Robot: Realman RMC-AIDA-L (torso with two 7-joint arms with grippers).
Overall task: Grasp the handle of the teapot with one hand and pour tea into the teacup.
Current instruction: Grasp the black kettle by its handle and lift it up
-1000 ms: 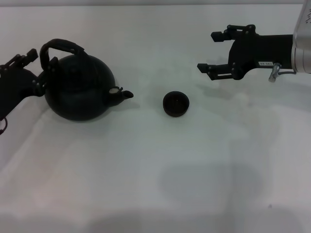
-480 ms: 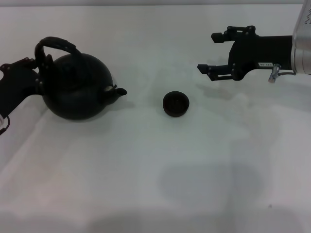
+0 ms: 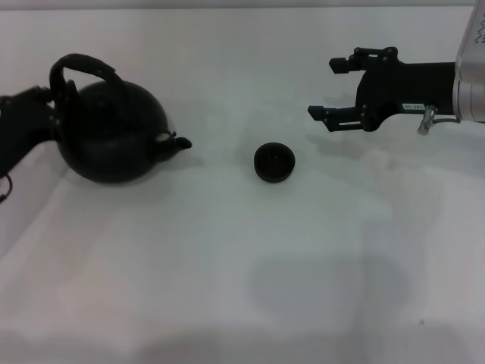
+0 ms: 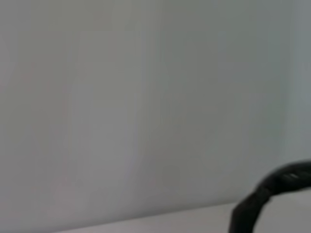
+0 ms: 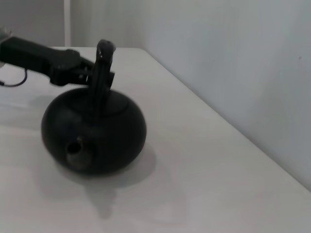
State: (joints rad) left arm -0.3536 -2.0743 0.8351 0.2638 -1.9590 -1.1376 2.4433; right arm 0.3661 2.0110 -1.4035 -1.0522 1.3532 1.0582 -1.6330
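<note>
Teapot (image 3: pixel 110 136): seated on the white table (image 3: pixel 227 265) at the robot's left, spout directed toward the teacup.
Handle (image 3: pixel 76 72): arched over the teapot's top; met at its outer end by the left gripper (image 3: pixel 47 114).
Left gripper: fingers closed on the handle.
Teacup (image 3: pixel 274 163): upright, well apart from the spout, near table centre.
Right gripper (image 3: pixel 337 89): held above the table beyond the teacup, 2 fingers spread, nothing held.

My left gripper (image 3: pixel 50 102) meets the teapot (image 3: pixel 112 138) handle (image 3: pixel 76 70); my right gripper (image 3: pixel 332 89) hangs open beyond the teacup (image 3: pixel 274 162)
</note>
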